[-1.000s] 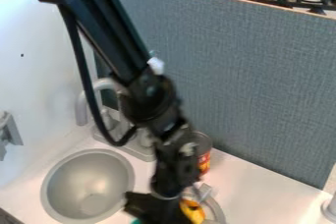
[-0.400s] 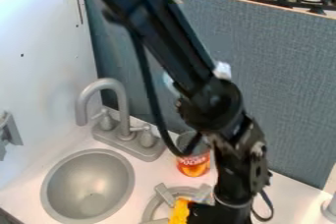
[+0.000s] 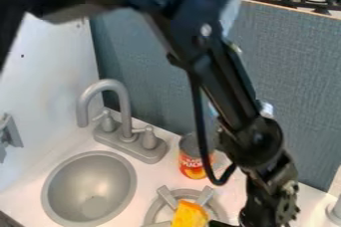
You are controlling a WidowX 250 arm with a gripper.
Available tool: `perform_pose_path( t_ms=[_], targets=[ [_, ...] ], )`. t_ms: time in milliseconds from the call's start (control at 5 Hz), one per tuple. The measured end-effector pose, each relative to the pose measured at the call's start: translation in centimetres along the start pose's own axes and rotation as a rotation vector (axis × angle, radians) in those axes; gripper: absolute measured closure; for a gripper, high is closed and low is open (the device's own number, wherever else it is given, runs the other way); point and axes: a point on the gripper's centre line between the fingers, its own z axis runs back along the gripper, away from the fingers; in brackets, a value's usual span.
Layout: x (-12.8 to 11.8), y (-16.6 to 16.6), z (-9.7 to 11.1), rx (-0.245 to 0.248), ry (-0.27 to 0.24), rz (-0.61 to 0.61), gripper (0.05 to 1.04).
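White desk [image 3: 156, 175]; yellow-orange piece [image 3: 190, 215] at gray burner [image 3: 167, 196], sink side of pincer [image 3: 221, 224], near it. Pincer spread or closed: can't tell.

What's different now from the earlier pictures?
The robot arm moved toward the picture's right, so more of the red-labelled can shows. I can't tell whether it grabbed or let go of anything. The can, round sink and faucet stayed put.
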Motion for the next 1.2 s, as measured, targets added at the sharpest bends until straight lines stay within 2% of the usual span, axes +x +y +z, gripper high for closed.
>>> perform_pose_path(
  t_ms=[400,600,800,1000,1200],
  targets=[
    [0.4,0.0,-0.5,0.032,-0.080,0.033,0.951],
    [0.0,0.4,-0.8,0.066,-0.089,0.093,0.775],
    [0.0,0.4,-0.3,0.050,-0.120,0.138,0.496],
    [0.4,0.3,2.4,0.010,-0.192,0.160,0.201],
    [0.0,0.6,5.8,-0.022,-0.260,0.189,0.073]
  ],
)
